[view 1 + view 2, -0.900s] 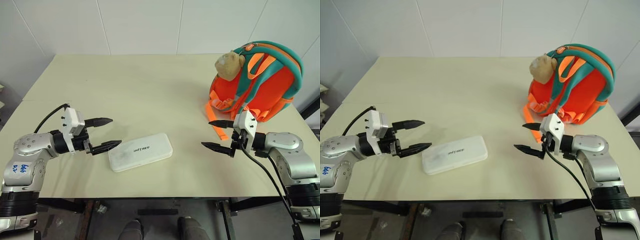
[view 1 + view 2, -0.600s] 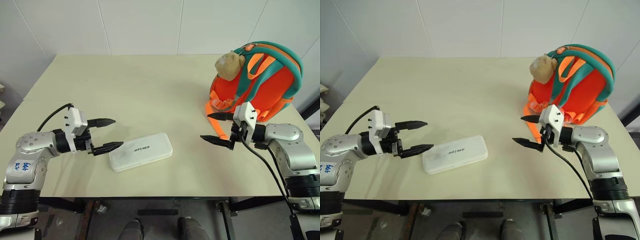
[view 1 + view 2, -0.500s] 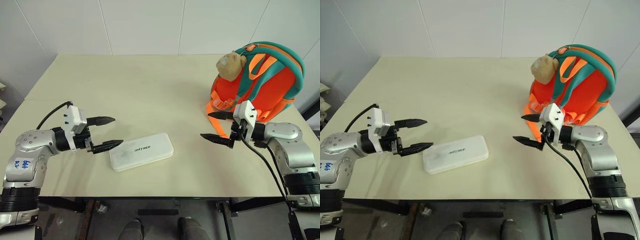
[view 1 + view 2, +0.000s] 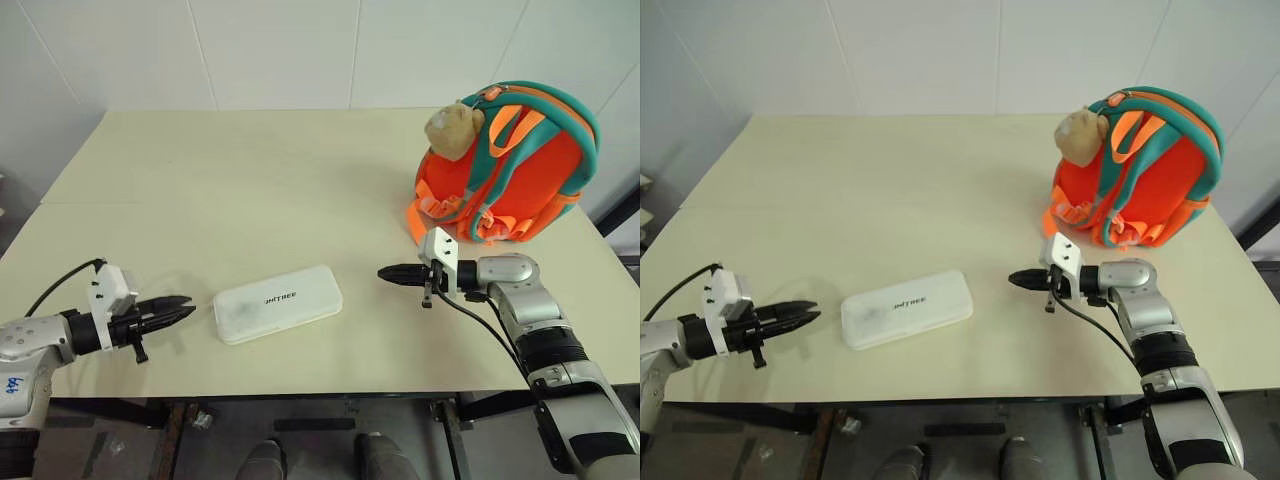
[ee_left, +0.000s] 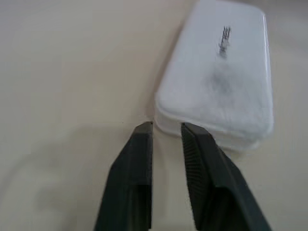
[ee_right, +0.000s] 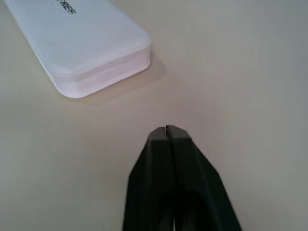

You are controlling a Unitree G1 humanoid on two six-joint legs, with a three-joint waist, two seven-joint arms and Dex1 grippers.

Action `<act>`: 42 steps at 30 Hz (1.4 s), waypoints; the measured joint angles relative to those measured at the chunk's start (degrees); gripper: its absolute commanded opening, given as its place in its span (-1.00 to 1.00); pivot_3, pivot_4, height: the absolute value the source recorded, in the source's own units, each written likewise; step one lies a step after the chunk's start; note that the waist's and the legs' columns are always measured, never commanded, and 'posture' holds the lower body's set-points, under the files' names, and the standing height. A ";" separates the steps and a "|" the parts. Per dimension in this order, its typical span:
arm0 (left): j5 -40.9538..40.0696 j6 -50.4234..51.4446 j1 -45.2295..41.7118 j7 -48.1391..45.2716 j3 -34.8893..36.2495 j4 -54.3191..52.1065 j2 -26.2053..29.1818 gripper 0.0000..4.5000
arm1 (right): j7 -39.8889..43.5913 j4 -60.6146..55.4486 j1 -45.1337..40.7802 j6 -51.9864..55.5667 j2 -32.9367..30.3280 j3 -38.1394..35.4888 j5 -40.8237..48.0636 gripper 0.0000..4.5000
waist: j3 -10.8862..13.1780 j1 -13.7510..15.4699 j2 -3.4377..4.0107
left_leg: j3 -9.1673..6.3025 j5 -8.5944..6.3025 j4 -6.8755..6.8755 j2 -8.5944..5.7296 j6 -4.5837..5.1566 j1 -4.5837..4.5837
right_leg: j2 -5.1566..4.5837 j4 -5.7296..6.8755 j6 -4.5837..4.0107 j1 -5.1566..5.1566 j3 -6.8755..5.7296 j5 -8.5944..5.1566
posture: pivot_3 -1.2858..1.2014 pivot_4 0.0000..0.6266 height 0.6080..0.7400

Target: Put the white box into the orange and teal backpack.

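The cream table point(image 4: 250, 180) carries two things, and its surface between them is bare. The orange and teal backpack point(image 4: 520, 170) stands upright near the far right corner, with a tan plush animal head point(image 4: 447, 130) at its top left side and orange webbing straps point(image 4: 415, 222) hanging down to the table. Nothing lies between either gripper and the white box point(image 4: 277, 303). The left arm reaches in low from the near left edge, and the left gripper point(image 4: 180, 308) points to the right, toward the box. The right arm comes from the near right, bent at the elbow, and the right gripper point(image 4: 385, 272) points to the left, close above the table. The white box lies flat near the front edge, between both grippers, with its dark lettering up. The left fingers point(image 5: 142, 144) are almost together with a thin gap, empty, just beside the left end of the box. The right fingers point(image 6: 166, 137) are pressed together, empty, near the right end but apart from it.
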 measured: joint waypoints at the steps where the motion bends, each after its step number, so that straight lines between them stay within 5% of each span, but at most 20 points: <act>1: 0.53 -0.24 0.18 0.25 -0.59 -0.03 -0.04 -1.00 | 0.29 1.20 -0.63 -1.02 0.40 0.49 -0.28 -1.00 | 0.00 0.17 0.00 | -0.01 0.00 0.01 0.00 0.00 0.02 | 0.00 0.02 0.00 0.00 0.00 0.00 | 0.03 -0.52 1.00; 12: 1.85 0.00 3.47 0.72 -5.66 -3.39 -1.14 -1.00 | 2.61 8.73 -4.31 -5.79 6.78 1.54 -3.25 -1.00 | 0.00 0.17 0.00 | 0.00 0.00 0.00 0.01 -0.01 0.07 | 0.01 0.10 -0.02 0.00 0.01 -0.01 | 0.03 -0.52 1.00; 35: 3.76 -1.33 -3.61 1.42 -10.82 0.47 -4.75 -1.00 | 3.91 -16.38 7.49 10.14 3.70 1.71 1.24 -1.00 | 0.00 0.57 0.00 | 0.00 0.00 0.08 0.00 -0.01 0.07 | 0.00 0.14 -0.02 0.01 0.01 -0.01 | 0.03 -0.52 1.00; 42: 4.58 -2.56 -6.80 0.82 -12.57 3.85 -5.34 -1.00 | 1.60 -16.29 7.57 9.59 3.94 1.77 0.99 -1.00 | -0.01 0.58 0.00 | 0.00 0.00 0.09 -0.01 -0.01 0.07 | 0.00 0.13 -0.02 0.01 0.01 -0.01 | 0.03 -0.52 1.00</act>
